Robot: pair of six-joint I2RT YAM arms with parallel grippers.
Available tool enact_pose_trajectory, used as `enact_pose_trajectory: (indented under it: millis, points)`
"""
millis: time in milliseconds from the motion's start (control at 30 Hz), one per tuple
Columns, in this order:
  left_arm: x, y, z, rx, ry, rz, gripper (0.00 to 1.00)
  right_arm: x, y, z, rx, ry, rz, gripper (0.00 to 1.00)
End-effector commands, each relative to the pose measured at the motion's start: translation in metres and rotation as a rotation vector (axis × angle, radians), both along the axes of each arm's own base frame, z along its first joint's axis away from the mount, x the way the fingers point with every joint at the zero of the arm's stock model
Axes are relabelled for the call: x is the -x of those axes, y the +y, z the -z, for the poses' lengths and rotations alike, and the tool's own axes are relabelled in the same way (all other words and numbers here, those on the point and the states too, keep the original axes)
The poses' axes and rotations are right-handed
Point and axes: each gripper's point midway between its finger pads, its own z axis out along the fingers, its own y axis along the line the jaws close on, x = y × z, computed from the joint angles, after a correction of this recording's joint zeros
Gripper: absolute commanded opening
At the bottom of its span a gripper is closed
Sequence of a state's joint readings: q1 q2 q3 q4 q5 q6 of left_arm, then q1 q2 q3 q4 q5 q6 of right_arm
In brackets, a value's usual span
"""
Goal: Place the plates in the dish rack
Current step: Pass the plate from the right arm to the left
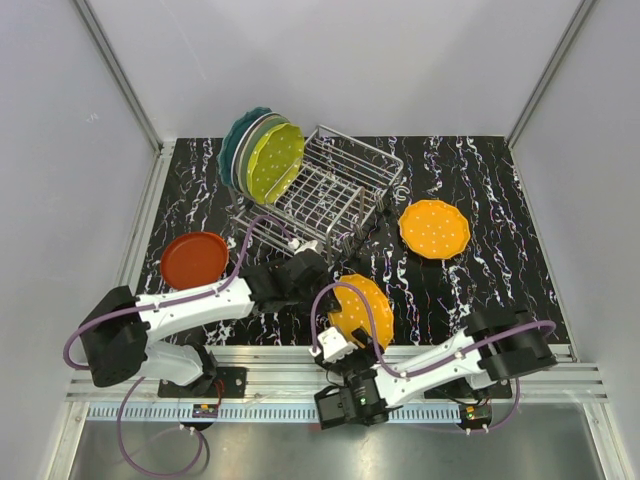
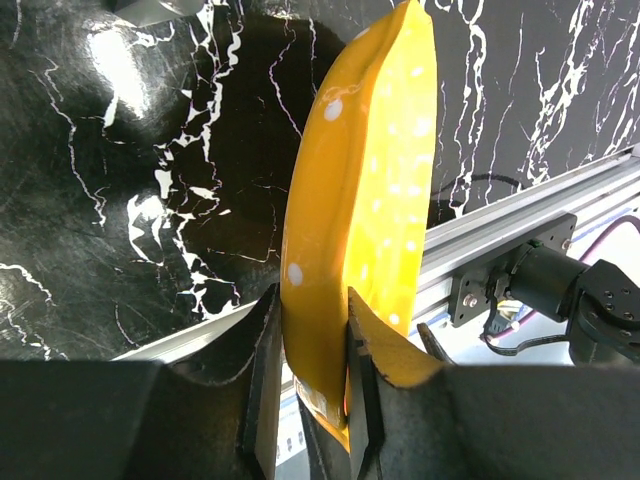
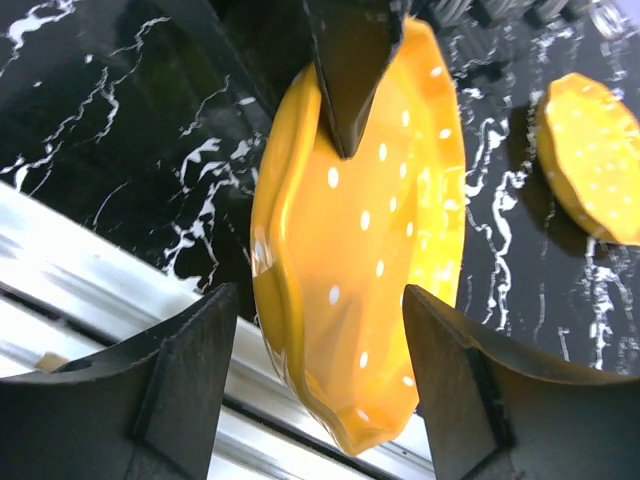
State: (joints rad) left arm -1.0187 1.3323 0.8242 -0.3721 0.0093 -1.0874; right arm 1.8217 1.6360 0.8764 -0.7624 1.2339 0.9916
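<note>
A dotted orange plate [image 1: 362, 310] stands on edge above the table's near edge. My left gripper [image 2: 312, 340] is shut on its rim [image 2: 360, 200], one finger on each face. From the right wrist view, one left finger [image 3: 350, 70] shows pressed on the plate's upper face [image 3: 360, 250]. My right gripper [image 3: 318, 295] is open, its jaws wide on either side of the plate's lower edge and not touching it. The dish rack [image 1: 340, 185] stands at the back, with several plates [image 1: 262, 155] upright in its left end. A second dotted orange plate [image 1: 434, 228] lies flat to the rack's right.
A red-orange plate [image 1: 194, 258] lies flat on the table at the left, beside my left arm. The aluminium rail [image 1: 300, 365] runs along the near edge under the held plate. White walls close in the table on three sides.
</note>
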Motion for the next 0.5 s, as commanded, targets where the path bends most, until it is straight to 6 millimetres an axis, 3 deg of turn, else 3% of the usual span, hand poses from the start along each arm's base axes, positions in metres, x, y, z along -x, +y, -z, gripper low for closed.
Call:
enact_pose_trajectory:
  millis: [0,100,467]
  points:
    - [-0.016,-0.012,-0.040,0.087,-0.107,-0.011,0.00,0.013,0.025,-0.005,-0.104,0.076,-0.099,0.76]
    - [-0.017,-0.010,-0.040,0.074,-0.118,-0.012,0.00,0.018,0.025,-0.011,-0.145,0.126,-0.154,0.85]
    - [-0.016,0.000,-0.039,0.050,-0.143,-0.004,0.00,0.028,0.033,-0.032,-0.210,0.194,-0.241,0.91]
